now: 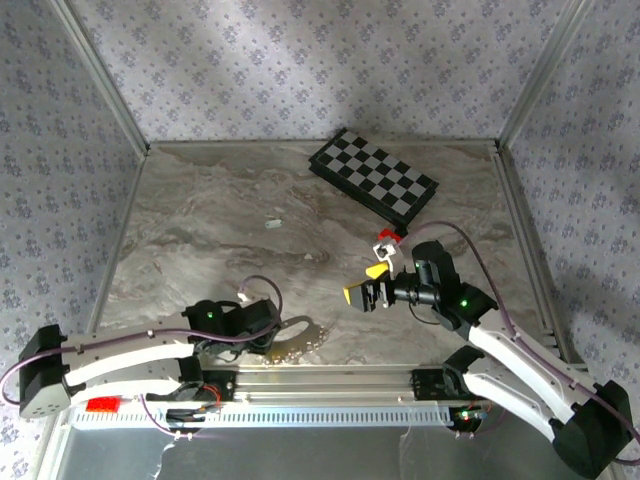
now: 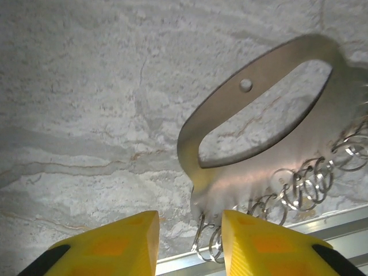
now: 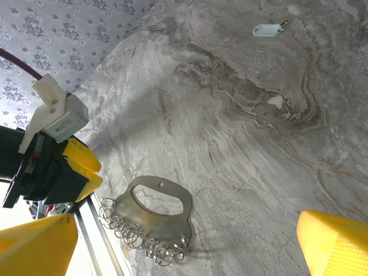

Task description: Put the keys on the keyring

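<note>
Your left gripper [image 2: 190,221] is hanging partly open, empty, at the edge of the keyring [image 2: 221,109]. Right wrist view is adding: right gripper [image 3: 187,221] gaping wide, empty; mint key [image 3: 266,29] lying well apart on tabletop [image 3: 259,161].

I can read no text, label, brand, number or sign anywhere in my views. The mint tag [image 3: 265,29], at one o'clock in my right wrist view, is too small for me to tell whether its face carries any writing.
</note>
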